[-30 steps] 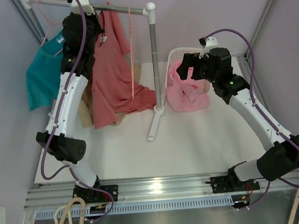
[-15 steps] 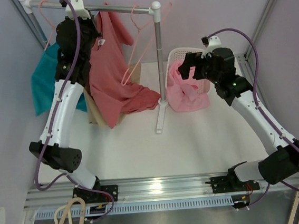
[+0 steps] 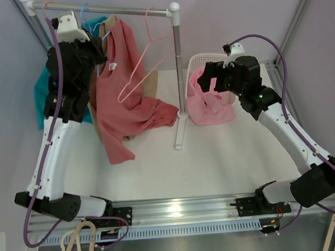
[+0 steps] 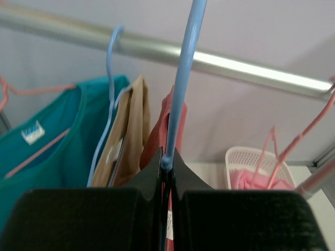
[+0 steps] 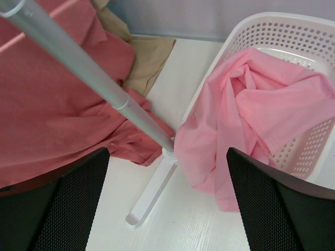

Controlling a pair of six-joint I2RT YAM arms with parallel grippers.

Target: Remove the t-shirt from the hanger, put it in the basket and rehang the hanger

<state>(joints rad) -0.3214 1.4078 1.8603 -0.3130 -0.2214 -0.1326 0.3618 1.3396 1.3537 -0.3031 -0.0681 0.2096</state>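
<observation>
Blue hanger pinched tight in left gripper — presumably steadying the red t-shirt; right gripper gapes empty beside laundry basket.

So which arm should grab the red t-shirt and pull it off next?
Probably right: the right gripper is open and free by the basket, the red t-shirt just past the post. The left gripper is shut on the blue hanger at the rail, so it's busy.
</observation>
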